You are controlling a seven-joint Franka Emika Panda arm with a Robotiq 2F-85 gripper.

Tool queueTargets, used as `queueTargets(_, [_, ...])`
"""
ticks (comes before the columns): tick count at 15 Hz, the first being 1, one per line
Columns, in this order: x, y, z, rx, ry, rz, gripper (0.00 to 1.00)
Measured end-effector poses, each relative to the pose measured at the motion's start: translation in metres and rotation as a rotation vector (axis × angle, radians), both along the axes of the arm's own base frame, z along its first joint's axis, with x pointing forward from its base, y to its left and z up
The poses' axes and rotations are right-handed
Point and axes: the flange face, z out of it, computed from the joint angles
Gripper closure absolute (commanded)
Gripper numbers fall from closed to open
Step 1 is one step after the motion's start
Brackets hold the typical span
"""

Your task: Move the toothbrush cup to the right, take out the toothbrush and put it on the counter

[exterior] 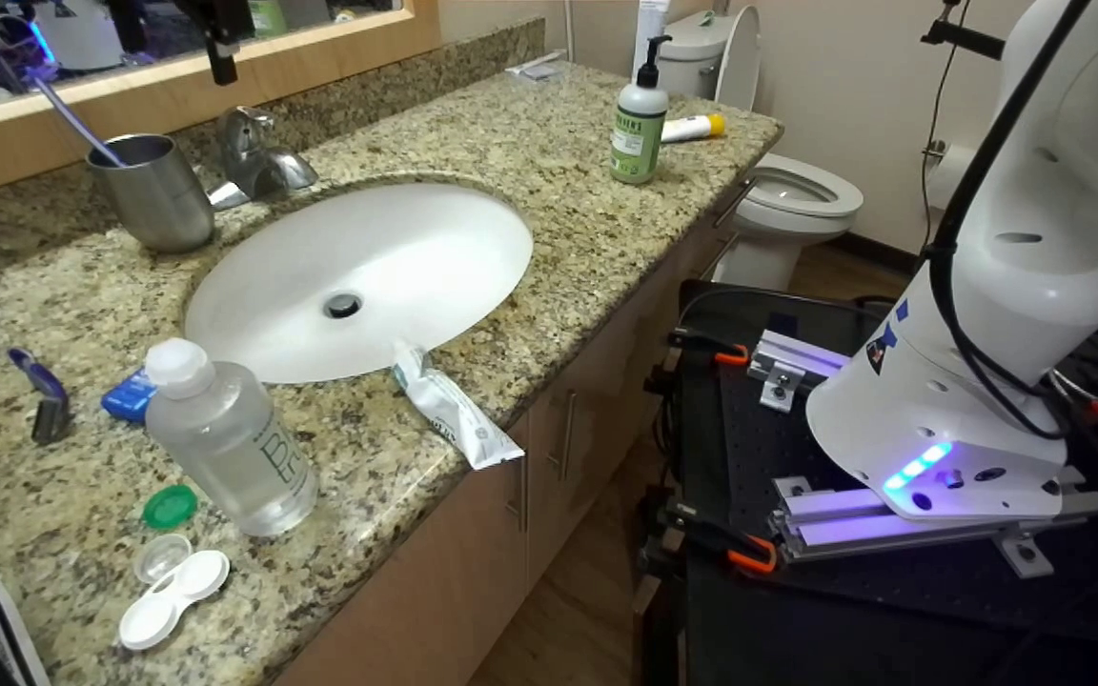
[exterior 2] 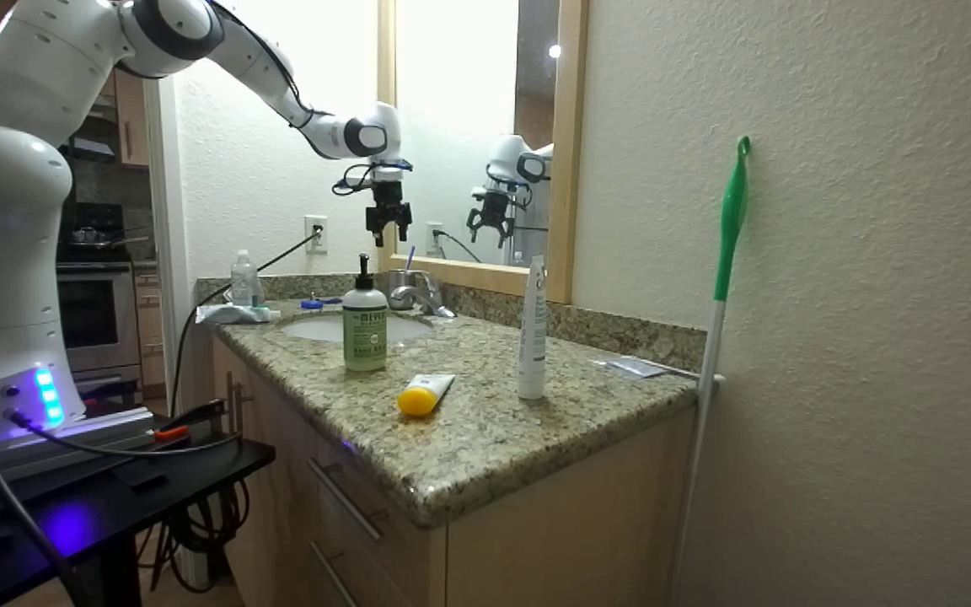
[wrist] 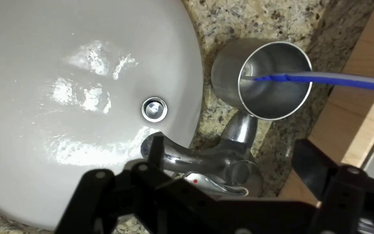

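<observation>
The toothbrush cup (exterior: 153, 205), a dark grey metallic cylinder, stands upright on the speckled granite counter (exterior: 568, 124) beside the faucet. It also shows in an exterior view (exterior 2: 399, 292) and in the wrist view (wrist: 227, 73). The toothbrush (exterior: 75, 119), thin and blue with a pale side, leans in the cup with its upper part beyond the rim. In the wrist view (wrist: 330, 79) it points right, and its far end is out of frame. My gripper (exterior 2: 390, 237) is open and empty, high above the faucet area. In the wrist view (wrist: 230, 149) its fingers frame the faucet, beside the cup.
The chrome faucet (wrist: 200, 159) stands right against the cup's side in the wrist view. The white sink (exterior: 435, 248) lies in front. The wooden mirror frame (wrist: 352, 107) runs behind the cup. A green soap bottle (exterior 2: 365, 329) and a clear bottle (exterior: 234, 457) stand on the counter.
</observation>
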Motion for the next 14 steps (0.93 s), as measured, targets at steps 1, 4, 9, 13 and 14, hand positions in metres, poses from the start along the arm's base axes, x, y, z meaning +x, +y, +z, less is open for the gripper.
queueTargets(1, [0.002, -0.003, -0.006, 0.012, 0.014, 0.004, 0.0])
queueTargets(4, [0.003, -0.004, -0.01, 0.011, 0.018, 0.004, 0.0])
queueTargets(9, [0.005, -0.003, -0.021, 0.011, 0.039, 0.005, 0.0])
queueTargets(13, [0.012, 0.0, -0.051, 0.01, 0.074, 0.031, 0.0])
queueTargets(14, [0.015, 0.002, -0.058, 0.009, 0.078, 0.046, 0.0])
